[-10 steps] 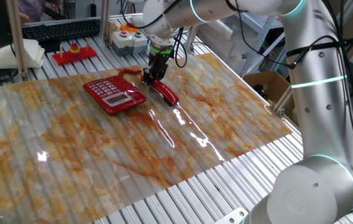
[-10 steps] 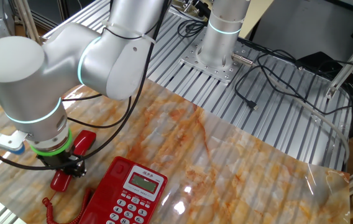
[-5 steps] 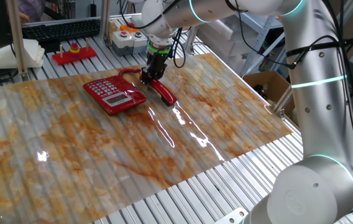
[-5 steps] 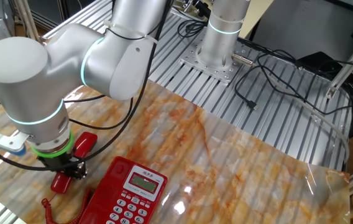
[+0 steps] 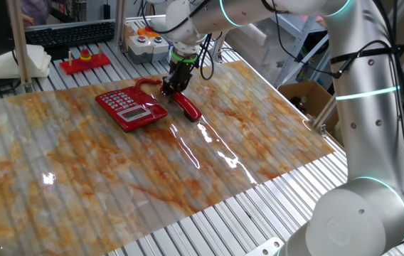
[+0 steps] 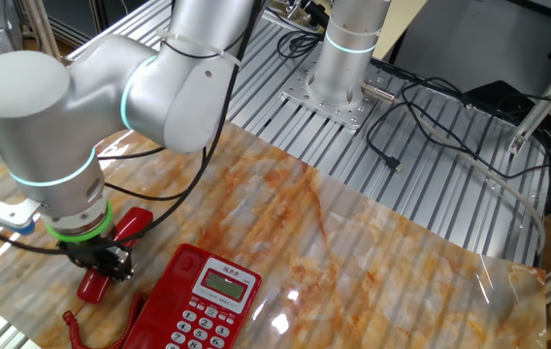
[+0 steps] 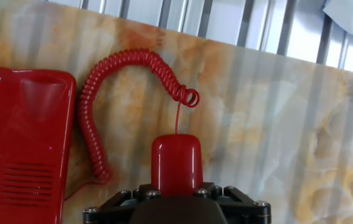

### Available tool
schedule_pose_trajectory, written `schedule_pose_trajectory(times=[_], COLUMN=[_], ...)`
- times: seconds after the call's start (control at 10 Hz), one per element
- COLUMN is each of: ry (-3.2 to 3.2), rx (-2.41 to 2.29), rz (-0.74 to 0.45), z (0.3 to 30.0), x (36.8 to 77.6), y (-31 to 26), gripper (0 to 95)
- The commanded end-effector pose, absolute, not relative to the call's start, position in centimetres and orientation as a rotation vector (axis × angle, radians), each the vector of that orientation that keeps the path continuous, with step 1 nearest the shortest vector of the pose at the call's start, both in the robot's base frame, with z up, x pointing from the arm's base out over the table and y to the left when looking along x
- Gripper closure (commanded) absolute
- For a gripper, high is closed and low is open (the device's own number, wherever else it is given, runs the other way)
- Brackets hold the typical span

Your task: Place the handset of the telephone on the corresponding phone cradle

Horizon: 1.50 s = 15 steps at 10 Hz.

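The red handset [image 5: 188, 108] lies tilted just right of the red telephone [image 5: 132, 108], with its coiled red cord [image 7: 92, 118] looping back to the base. My gripper [image 5: 168, 87] is shut on the handset near its far end and holds it low over the marble sheet. In the hand view the handset's rounded end [image 7: 175, 160] sticks out between the jaws of my gripper [image 7: 176, 190]. The phone cradle [image 7: 36, 143] is the bare strip of the base beside the cord. In the other fixed view my gripper [image 6: 101, 260] grips the handset [image 6: 132, 221] left of the telephone [image 6: 212, 301].
A red tray with coloured rings [image 5: 84, 60], a black keyboard [image 5: 70, 32] and a grey button box [image 5: 145, 41] stand behind the sheet. A cardboard box [image 5: 303, 96] sits at the right. Black cables [image 6: 421, 126] lie on the slatted table near the arm's base [image 6: 339, 87].
My gripper and the handset have stayed almost where they were. The telephone has not moved.
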State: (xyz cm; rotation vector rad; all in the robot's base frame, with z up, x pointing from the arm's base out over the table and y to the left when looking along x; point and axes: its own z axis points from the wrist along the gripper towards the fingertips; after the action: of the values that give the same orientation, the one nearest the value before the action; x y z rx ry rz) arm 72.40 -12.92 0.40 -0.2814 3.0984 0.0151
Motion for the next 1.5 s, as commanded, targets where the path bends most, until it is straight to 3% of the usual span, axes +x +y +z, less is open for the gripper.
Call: schedule_pose_trajectory(times=[0.1,1.5], ry=[3.1,3.085], rx=[-0.284,-0.283], rz=[0.021,0.034], z=[0.3,0.24], x=[72.72,72.59], y=[-12.96,-13.13], gripper=[19.0,19.0])
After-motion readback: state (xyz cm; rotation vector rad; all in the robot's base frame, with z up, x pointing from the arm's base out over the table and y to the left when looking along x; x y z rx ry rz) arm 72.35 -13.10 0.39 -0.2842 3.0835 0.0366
